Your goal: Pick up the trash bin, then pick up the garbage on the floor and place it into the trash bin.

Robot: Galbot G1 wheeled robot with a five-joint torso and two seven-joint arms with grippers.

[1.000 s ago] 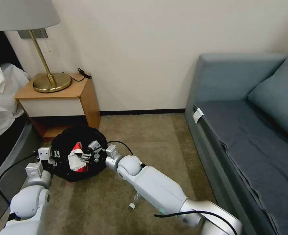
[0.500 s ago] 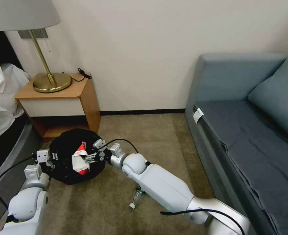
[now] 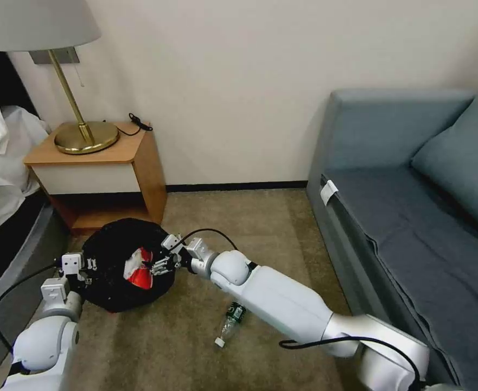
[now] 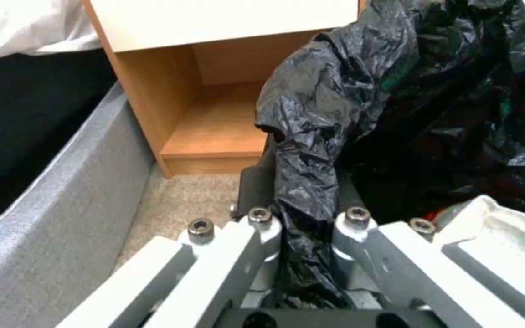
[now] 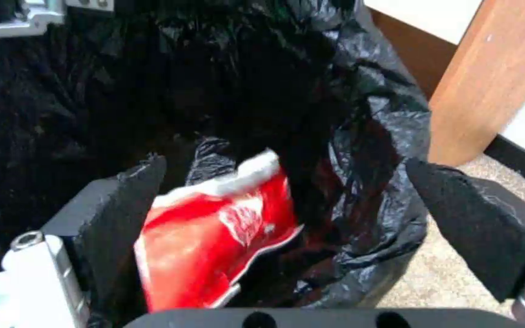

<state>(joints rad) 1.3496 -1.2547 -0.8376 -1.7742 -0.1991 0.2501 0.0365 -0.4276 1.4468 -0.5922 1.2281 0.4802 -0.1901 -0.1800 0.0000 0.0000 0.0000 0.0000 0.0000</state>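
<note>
The left gripper [image 3: 84, 270] has its jaws clamped on the black-lined rim of the trash bin [image 3: 108, 255], beside the nightstand [image 3: 95, 174]. The red-and-white pack [image 5: 214, 237] lies inside the bin, between the spread jaws of the right gripper [image 3: 160, 266]. A small bottle [image 3: 229, 323] lies on the carpet.

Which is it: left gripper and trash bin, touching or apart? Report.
Touching. Left wrist view: left gripper pinches the trash bin by its black liner.

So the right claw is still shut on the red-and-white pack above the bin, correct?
Not quite: in the right wrist view the right claw is open, its pads apart, and the red-and-white pack lies loose inside the trash bin.
</note>
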